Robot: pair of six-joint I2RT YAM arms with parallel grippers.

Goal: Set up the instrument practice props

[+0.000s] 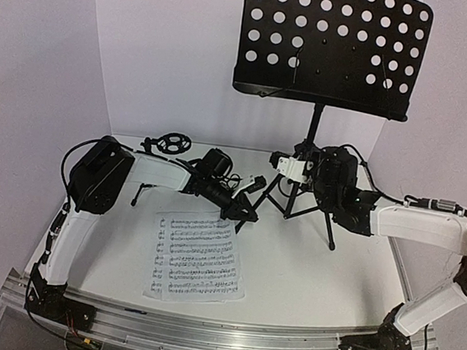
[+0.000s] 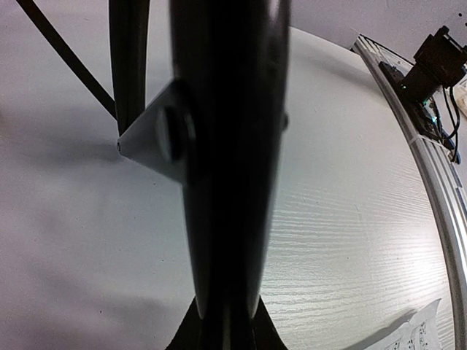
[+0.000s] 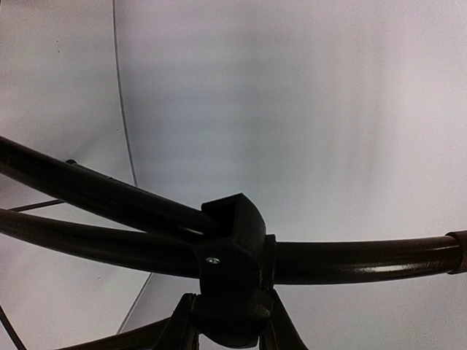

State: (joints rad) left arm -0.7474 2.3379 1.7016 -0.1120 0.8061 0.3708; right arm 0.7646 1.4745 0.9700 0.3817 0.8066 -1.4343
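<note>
Top external view, left to right: mic stand, no microphone in its ring; left gripper clamped on a leg of the music stand; sheet-music pages flat on the table; right gripper closed around the stand's leg hub. The tray holds nothing. Risk: uneven pulls by the two arms could topple this top-heavy stand.

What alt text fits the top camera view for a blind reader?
The left gripper and right gripper are at the base of a tall black tripod music stand with a perforated tray. White sheet-music pages lie on the white table in front.
</note>
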